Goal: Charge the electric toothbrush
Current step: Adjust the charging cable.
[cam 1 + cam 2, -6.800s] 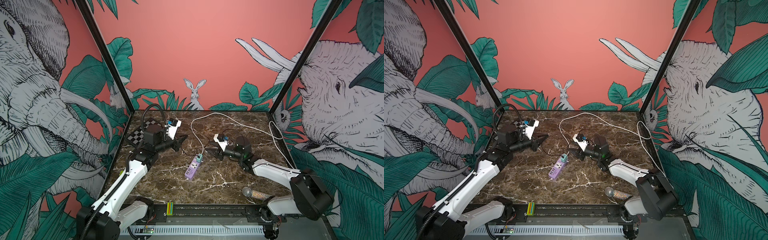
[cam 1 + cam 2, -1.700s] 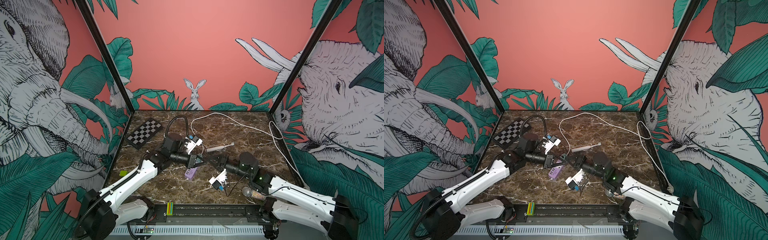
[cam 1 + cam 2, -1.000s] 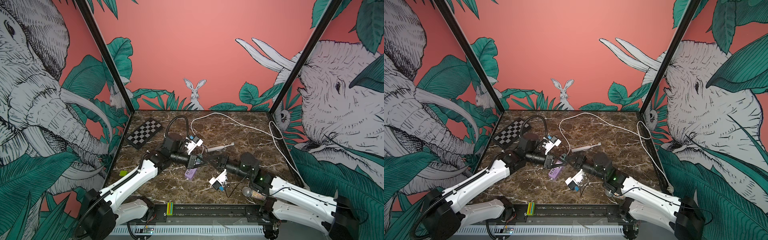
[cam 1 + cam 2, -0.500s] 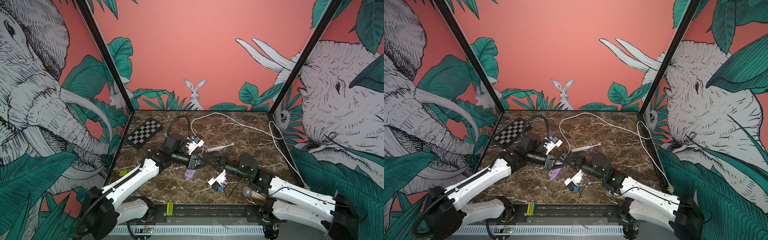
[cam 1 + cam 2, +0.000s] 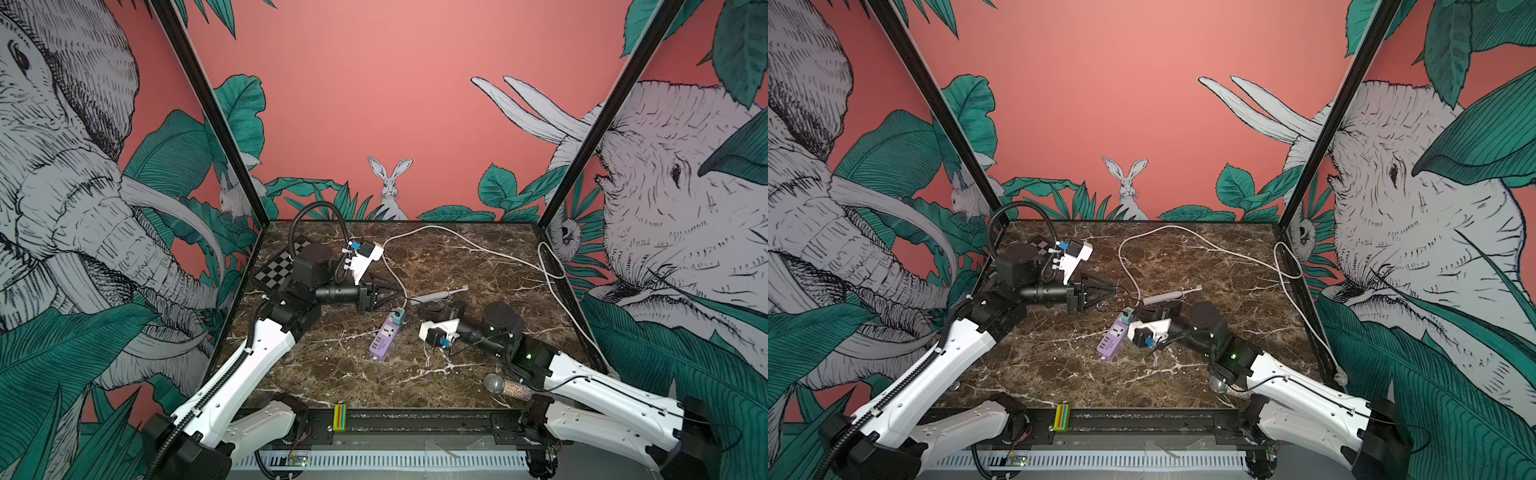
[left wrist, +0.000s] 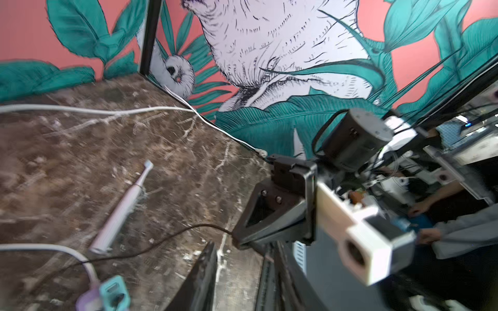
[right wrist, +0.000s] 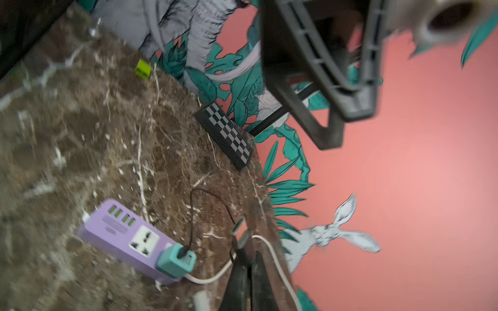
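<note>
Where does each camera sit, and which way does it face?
Top views: high in front, looking down toward the back wall; left gripper, right gripper show.
Left wrist: faces the right wall past the pale-pink electric toothbrush; own finger shows.
Right wrist: faces back-left, over the purple power strip; own fingers show.
Both wrists see the teal charger plug.

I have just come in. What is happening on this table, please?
Two robot arms are working on charging the electric toothbrush, which lies flat on the marble table with nothing holding it. The right gripper is shut on the plug of a thin black cable. The cable comes from the teal adapter in the purple power strip. The plug is not yet in the toothbrush. The left gripper is open and empty, held high above the table.
</note>
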Available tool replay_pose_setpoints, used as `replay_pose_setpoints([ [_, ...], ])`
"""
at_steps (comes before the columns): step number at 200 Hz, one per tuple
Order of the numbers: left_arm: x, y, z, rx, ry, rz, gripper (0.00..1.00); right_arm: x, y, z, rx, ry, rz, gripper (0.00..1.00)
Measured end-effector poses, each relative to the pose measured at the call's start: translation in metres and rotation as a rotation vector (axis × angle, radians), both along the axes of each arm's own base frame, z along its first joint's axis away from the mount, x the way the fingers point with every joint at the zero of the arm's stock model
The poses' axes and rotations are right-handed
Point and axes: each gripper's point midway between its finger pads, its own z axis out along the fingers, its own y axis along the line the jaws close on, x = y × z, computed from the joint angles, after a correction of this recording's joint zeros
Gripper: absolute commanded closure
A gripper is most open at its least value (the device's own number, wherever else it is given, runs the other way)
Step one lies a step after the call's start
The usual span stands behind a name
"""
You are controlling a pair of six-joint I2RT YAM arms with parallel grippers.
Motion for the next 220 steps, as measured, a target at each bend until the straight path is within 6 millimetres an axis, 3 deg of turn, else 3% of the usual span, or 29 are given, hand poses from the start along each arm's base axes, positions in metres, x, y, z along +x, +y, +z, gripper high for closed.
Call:
replay_pose_setpoints([
  [28,0.012,0.002,-0.010,0.049,-0.218,0.009,0.66,0.018,-0.005,0.026,0.212,0.250,-0.032,1.00],
  [57,0.026,-0.004,-0.027,0.066,-0.304,-0.036,0.61,0.033,-0.001,0.021,0.315,0.495,-0.004,1.00],
  [85,0.030,-0.014,-0.033,0.027,-0.312,-0.114,0.60,0.028,0.014,0.019,0.330,0.644,0.079,1.00],
  [151,0.010,-0.021,-0.017,-0.089,-0.422,-0.273,0.67,0.018,0.030,0.015,0.315,0.761,0.193,1.00],
  [220,0.000,-0.022,-0.021,-0.124,-0.403,-0.351,0.72,0.018,0.031,0.013,0.310,0.786,0.240,1.00],
])
